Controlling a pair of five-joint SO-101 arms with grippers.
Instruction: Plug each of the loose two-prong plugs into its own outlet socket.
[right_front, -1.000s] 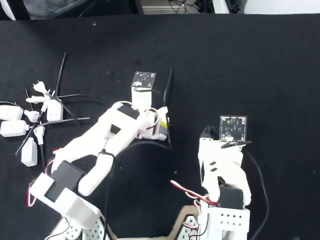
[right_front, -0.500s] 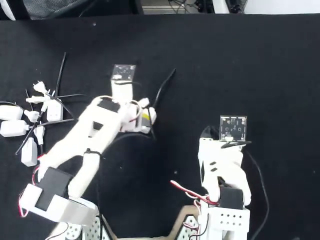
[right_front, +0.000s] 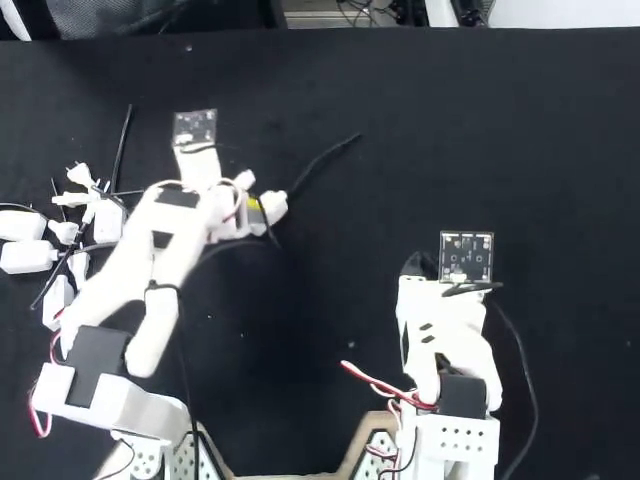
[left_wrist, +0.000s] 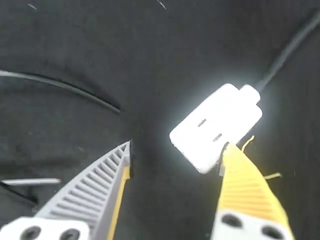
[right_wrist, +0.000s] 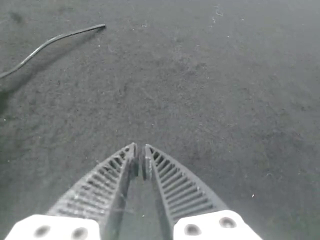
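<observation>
left gripper (left_wrist: 176, 146) spread | outlet socket (left_wrist: 215, 125) alongside (at one finger) | right gripper (right_wrist: 140, 159) closed

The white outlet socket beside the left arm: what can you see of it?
The outlet socket is a white block of smooth plastic, by its look, with rounded corners and two narrow slots, both empty. A thin black cord leaves one end. It lies on the black table, one edge against a yellow finger of the open left end effector.

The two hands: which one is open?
The left hand, its fingers spread wide beside the white socket; the right hand has its fingers pressed together.
</observation>
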